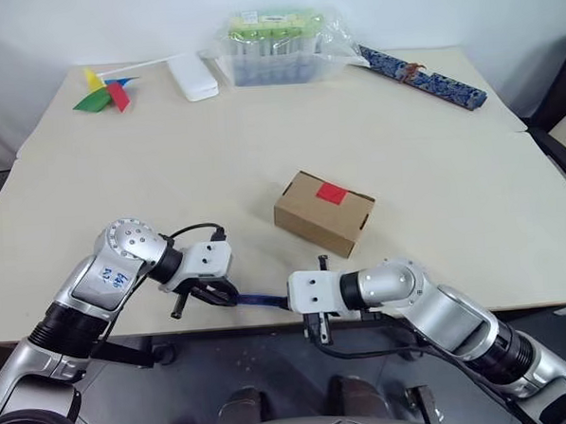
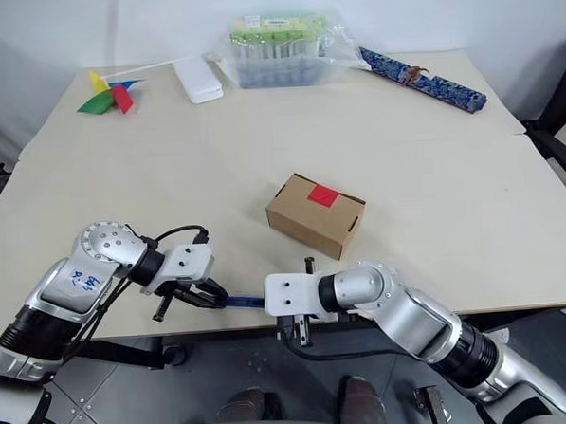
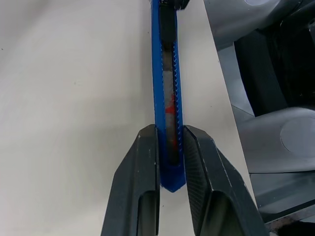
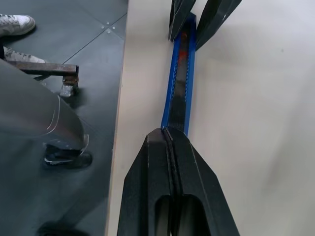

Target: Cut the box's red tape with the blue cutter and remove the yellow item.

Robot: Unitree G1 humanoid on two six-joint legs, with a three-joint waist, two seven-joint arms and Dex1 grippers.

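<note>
Robot arms meet at the near edge of the tabletop (image 1: 260, 137), the blue cutter (image 1: 265, 298) stretched between them. The left tool (image 3: 170, 162) is clamped on one end of the cutter's body, its two black fingers (image 3: 142, 177) pressed against either side. The right tool (image 4: 170, 140) has its fingers drawn fully together at the cutter's other end; whether it pinches the slider or merely touches the tip cannot be told. The box (image 1: 323, 213) sits just beyond the arms near the middle of the tabletop, flaps closed, the red tape (image 1: 331, 192) uncut on its top face. The yellow item is presumably still sealed inside.

The step in hand appears to be readying the cutter, either extending the blade or passing it across. Doing it well likely means keeping the left grip steady and square on the body while the right works along the cutter's long axis, so the knife does not twist or slip off the tabletop's edge. Once ready, the blade should travel to the tape along the flap seam.
</note>
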